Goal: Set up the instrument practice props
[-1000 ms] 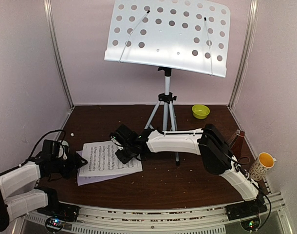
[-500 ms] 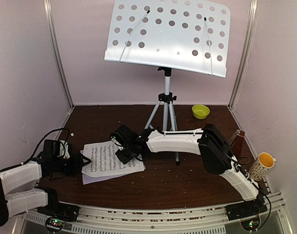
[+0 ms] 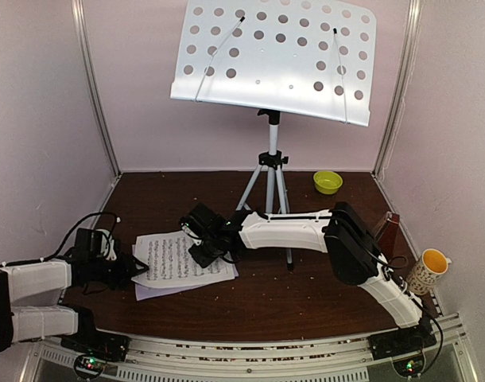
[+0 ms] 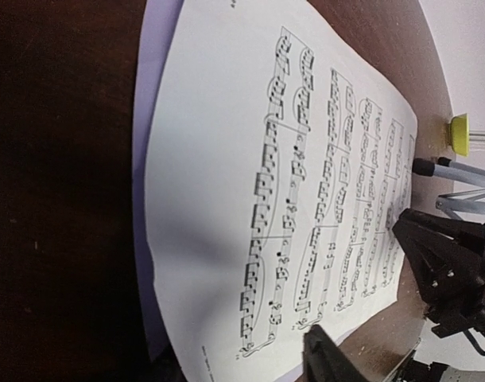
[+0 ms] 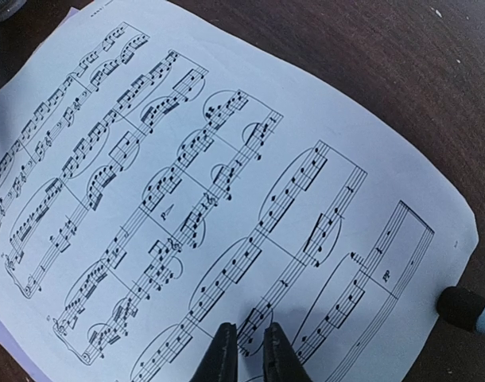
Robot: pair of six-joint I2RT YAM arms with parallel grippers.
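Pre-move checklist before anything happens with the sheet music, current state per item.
1. Right gripper on the top page: ok, fingers close together, tips resting on it.
2. Left gripper at the pages' left edge: ok. Whether it grips paper: cannot tell.
3. Both pages together: ok, the lower page peeks out beside the top one.
4. Stand desk bare and upright on its tripod: ok.
5. Tripod foot off the page corner: cannot tell, it sits right at the edge.
6. Metronome out of the way: ok, far right, partly behind the right arm.
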